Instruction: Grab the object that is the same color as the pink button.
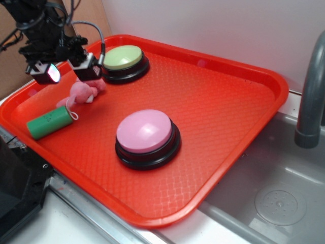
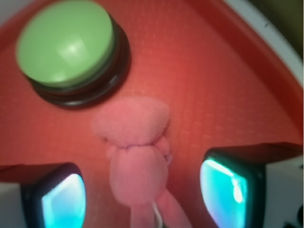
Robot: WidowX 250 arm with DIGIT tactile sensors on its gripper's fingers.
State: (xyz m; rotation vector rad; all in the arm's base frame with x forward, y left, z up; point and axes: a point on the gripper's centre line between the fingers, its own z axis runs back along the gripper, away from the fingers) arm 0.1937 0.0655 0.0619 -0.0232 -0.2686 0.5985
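A small pink plush toy lies on the red tray at its left, between the green-topped button and a green cylinder. A thin white string trails from it. The large pink button with a black base sits in the tray's middle. My gripper is open and hangs just above the plush. In the wrist view the plush lies between my two fingers, apart from both, and my gripper holds nothing.
The green-topped button also shows in the wrist view just beyond the plush. A grey sink basin with a grey faucet pipe is right of the tray. The tray's raised rim runs close behind my arm.
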